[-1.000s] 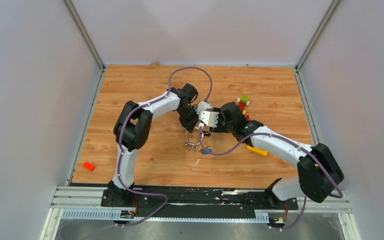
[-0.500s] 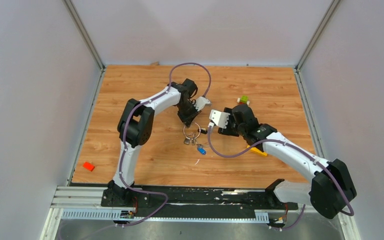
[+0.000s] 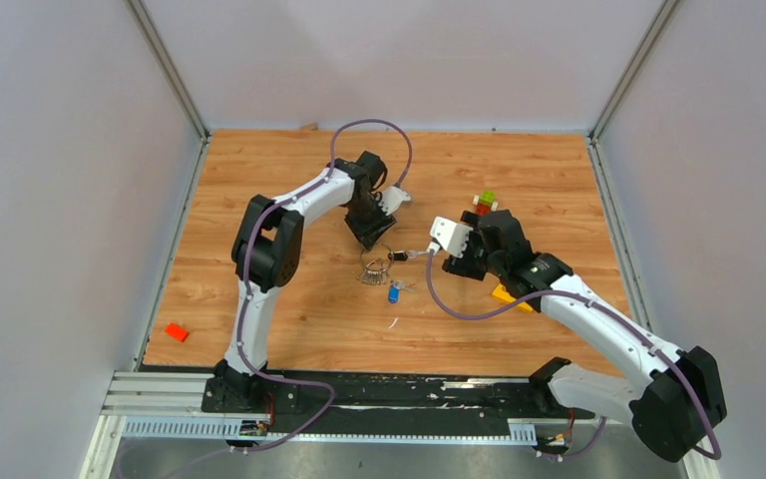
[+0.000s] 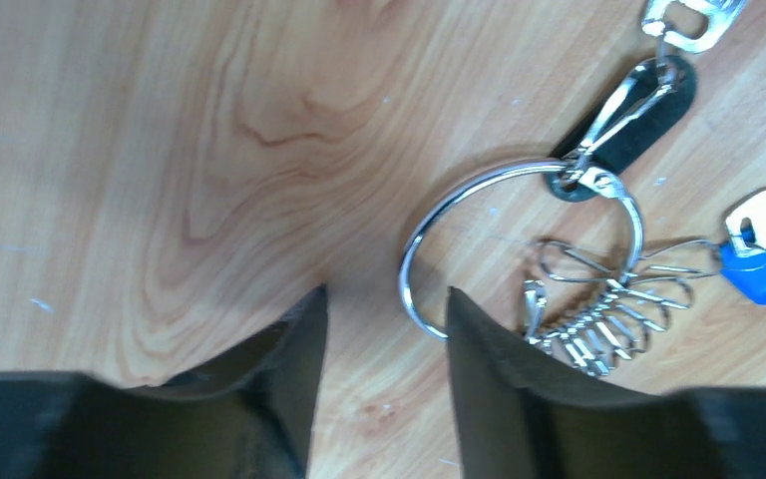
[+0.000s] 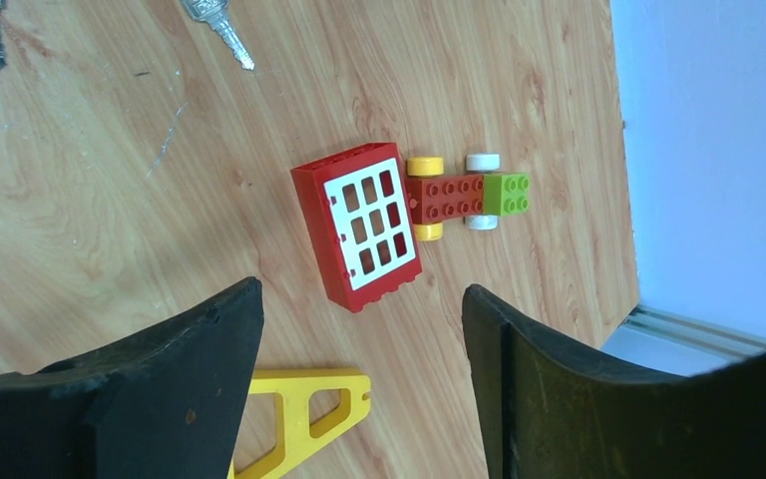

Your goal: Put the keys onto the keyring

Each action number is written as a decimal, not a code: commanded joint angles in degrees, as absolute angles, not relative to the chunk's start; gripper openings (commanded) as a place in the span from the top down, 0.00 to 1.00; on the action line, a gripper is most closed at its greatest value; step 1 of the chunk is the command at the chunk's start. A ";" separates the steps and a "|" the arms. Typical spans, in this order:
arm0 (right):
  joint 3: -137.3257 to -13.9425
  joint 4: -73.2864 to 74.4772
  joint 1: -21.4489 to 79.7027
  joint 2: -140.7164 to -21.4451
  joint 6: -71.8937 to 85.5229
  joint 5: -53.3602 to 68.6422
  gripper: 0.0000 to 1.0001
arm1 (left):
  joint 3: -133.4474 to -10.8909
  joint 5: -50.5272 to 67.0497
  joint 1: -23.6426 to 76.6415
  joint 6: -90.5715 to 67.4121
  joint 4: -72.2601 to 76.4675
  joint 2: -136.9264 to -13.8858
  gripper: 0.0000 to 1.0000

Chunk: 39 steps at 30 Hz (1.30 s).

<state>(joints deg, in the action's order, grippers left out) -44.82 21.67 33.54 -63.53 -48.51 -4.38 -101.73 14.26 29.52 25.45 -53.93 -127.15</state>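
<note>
The keyring (image 4: pixel 421 232), a thin silver wire ring, lies flat on the wooden table with a bunch of small silver wire clips and a blue tag (image 4: pixel 758 276) on it. A silver clip links the ring to the black tag of the key (image 4: pixel 638 110). My left gripper (image 4: pixel 384 311) is open just above the table. Its right finger (image 4: pixel 474 344) is beside the ring's near edge, and that edge is between the jaws. From above, the keyring (image 3: pixel 373 269) lies below the left gripper (image 3: pixel 372 238). My right gripper (image 3: pixel 452 262) is open and empty to its right.
A red window block (image 5: pixel 364 225), a small brick car (image 5: pixel 464 195) and a yellow triangular frame (image 5: pixel 304 407) lie under the right gripper (image 5: pixel 359 299). Silver key blades (image 5: pixel 221 32) show at that view's top edge. A loose red brick (image 3: pixel 176 331) sits front left.
The left gripper has opened and let go of the keyring, which now lies on the table. The right arm has drawn back to the right and opened wider.
</note>
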 commanded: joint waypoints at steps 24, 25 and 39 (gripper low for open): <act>-52.56 22.73 23.69 -57.86 -21.89 -7.82 0.00 | -58.56 10.01 10.23 9.99 -6.43 -78.54 0.00; -52.49 22.15 23.59 -57.85 -20.90 -8.43 0.00 | -56.62 9.68 9.61 9.61 -4.37 -76.36 0.00; -50.19 18.40 23.39 -50.98 -15.56 -10.94 0.00 | -36.46 9.65 7.82 6.52 13.05 -48.32 0.00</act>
<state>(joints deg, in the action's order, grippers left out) -50.17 21.52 23.68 -53.93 -17.91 -10.57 -38.39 8.88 8.19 8.23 8.12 -52.86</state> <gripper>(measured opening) 0.998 1.000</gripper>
